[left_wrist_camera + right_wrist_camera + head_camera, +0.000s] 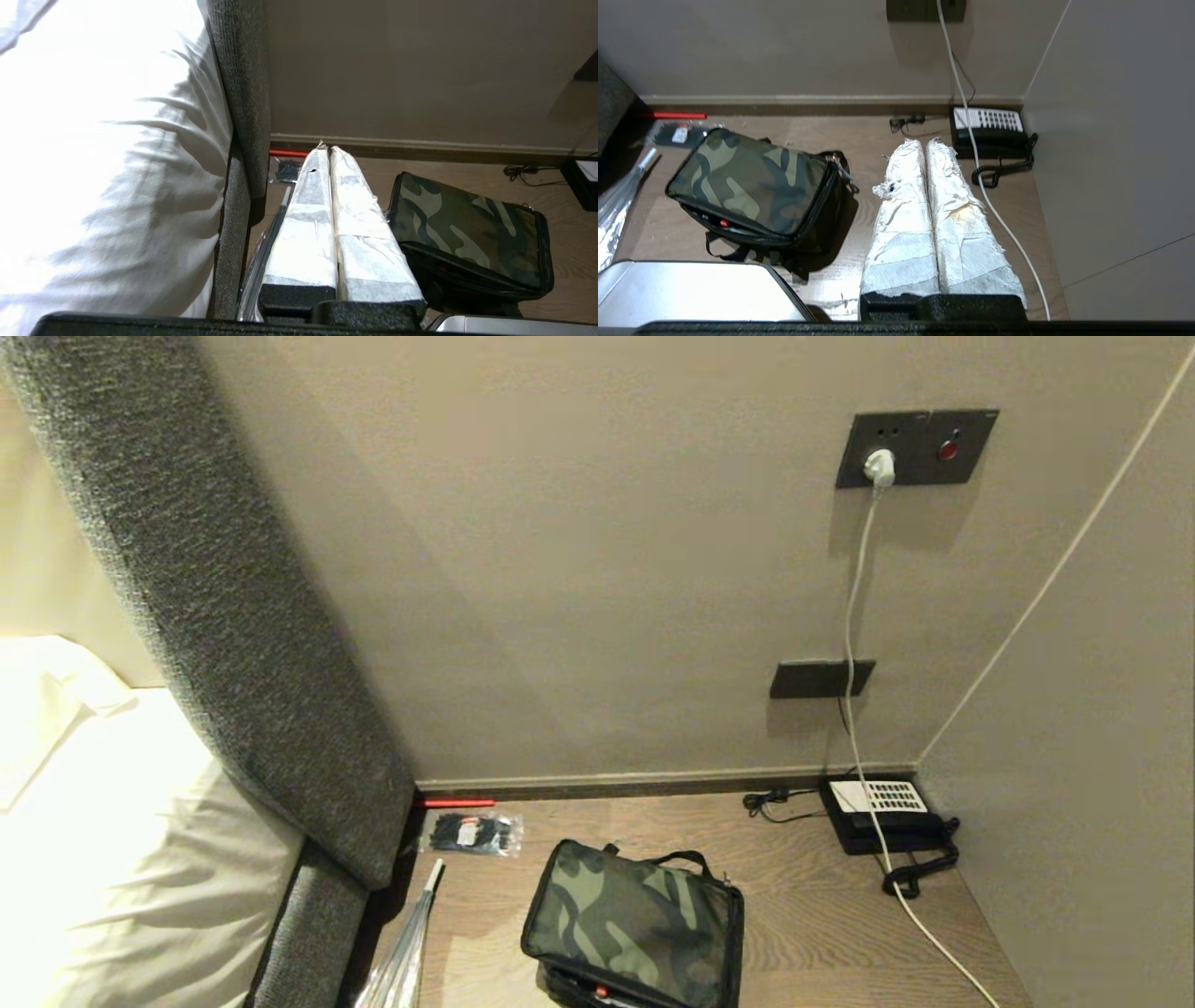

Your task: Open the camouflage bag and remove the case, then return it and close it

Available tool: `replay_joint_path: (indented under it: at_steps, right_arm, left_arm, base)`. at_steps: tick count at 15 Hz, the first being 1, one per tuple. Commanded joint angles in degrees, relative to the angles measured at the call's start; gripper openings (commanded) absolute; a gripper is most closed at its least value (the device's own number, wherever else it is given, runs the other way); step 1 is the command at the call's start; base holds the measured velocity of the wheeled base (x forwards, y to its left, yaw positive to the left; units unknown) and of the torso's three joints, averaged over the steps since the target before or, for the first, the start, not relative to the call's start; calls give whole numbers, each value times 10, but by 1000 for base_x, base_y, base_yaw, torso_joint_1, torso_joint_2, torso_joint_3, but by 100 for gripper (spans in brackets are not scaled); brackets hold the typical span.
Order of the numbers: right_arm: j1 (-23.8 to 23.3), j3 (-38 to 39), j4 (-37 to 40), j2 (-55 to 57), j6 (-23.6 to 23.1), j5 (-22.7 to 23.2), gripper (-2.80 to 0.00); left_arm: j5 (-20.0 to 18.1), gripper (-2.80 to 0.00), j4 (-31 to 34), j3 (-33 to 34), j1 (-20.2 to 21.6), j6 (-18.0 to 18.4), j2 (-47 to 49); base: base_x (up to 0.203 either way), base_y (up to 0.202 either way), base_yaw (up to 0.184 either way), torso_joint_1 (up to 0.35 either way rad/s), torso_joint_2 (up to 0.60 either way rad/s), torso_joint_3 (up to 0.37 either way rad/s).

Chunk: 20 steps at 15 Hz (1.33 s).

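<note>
wooden floor (822, 915) holds camouflage bag (635, 919) beside telephone (882, 814).

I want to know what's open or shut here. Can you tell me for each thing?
camouflage bag: lying flat, zipper partly open.
left hand: shut, empty.
right hand: shut, empty.
telephone: handset on its cradle.
white plug: plugged into the wall socket.
</note>
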Motion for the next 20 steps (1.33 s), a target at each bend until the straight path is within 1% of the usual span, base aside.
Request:
replay_joint_path:
  at_steps: [1, 18, 20]
  right_arm:
    - [0, 0, 1, -2, 0, 0, -280]
    - [0, 0, 1, -2, 1, 0, -280]
    - [0, 0, 1, -2, -1, 1, -280]
  left_arm:
    - [0, -280, 0, 2, 0, 0, 0]
    - [0, -280, 0, 2, 0, 1, 0]
    - [0, -280, 0, 2, 0, 2, 0]
  base:
    - [0, 0, 0, 2, 6, 193]
    - [0, 0, 0, 2, 3, 201]
    - [0, 0, 0, 6, -4, 104]
